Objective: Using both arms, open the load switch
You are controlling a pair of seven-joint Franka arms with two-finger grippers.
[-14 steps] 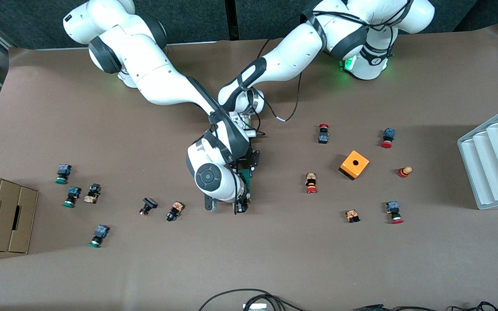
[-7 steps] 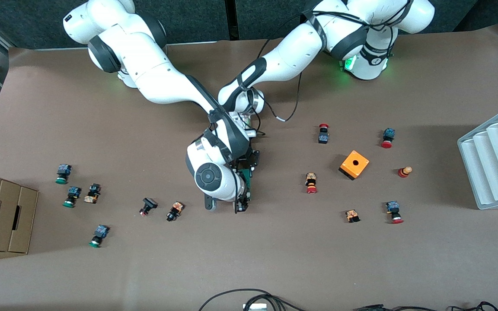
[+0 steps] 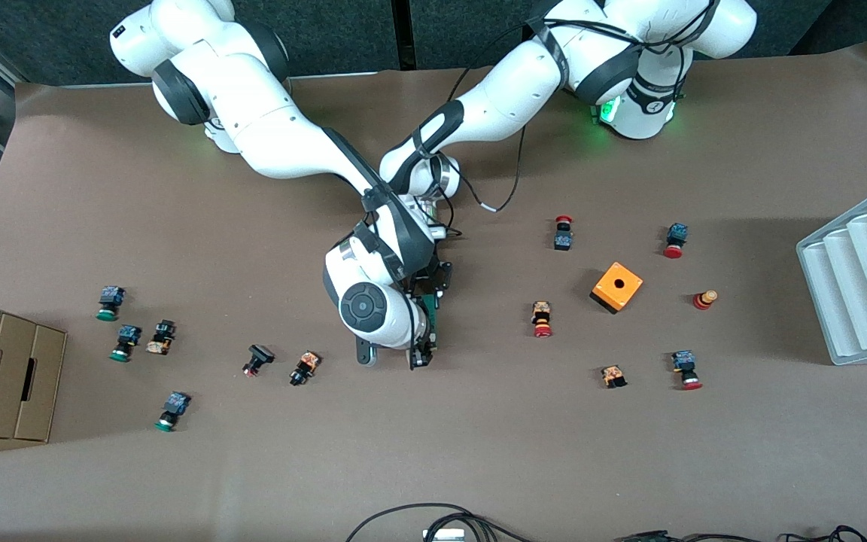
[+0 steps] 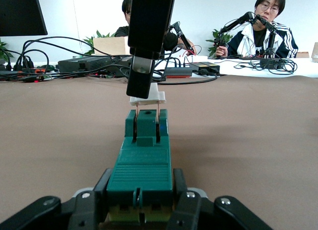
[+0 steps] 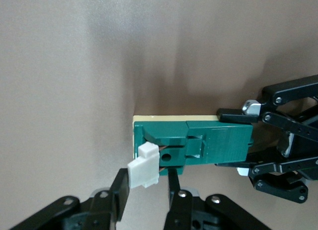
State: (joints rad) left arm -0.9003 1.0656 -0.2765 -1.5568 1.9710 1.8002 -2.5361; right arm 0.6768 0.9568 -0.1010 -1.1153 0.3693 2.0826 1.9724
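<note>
Load switch [image 4: 140, 163] sits at mid-table, a narrow dark-green block, mostly hidden in the front view under the right arm's wrist, only a green sliver showing [image 3: 430, 312]. Its small white piece [image 5: 144, 165] stands lifted off the nearer end on two thin copper prongs, partly out of the body's slots. Left gripper [image 4: 144, 210] is clenched on the green body from the end nearer the arm bases, fingers on both flanks, bracing it. Right gripper [image 5: 147, 188] comes down from above and is part open around the white piece, one finger [image 5: 119, 188] to either side. Judged stage: right gripper in position, not yet pulling, piece not yet free. Risks from here: a pull that is off-axis could bend the prongs or jam them in the slots; a shallow pinch on the white piece could let it slip out under load; if the left hold gives, the whole block would lift or skate along the brown table [image 3: 479, 452] with the piece. Outward: small push-buttons scattered toward both ends of the table, an orange cube [image 3: 616, 287] toward the left arm's end, a white ridged tray [image 3: 859, 278] at that edge, cardboard boxes [image 3: 4, 369] at the right arm's end.
</note>
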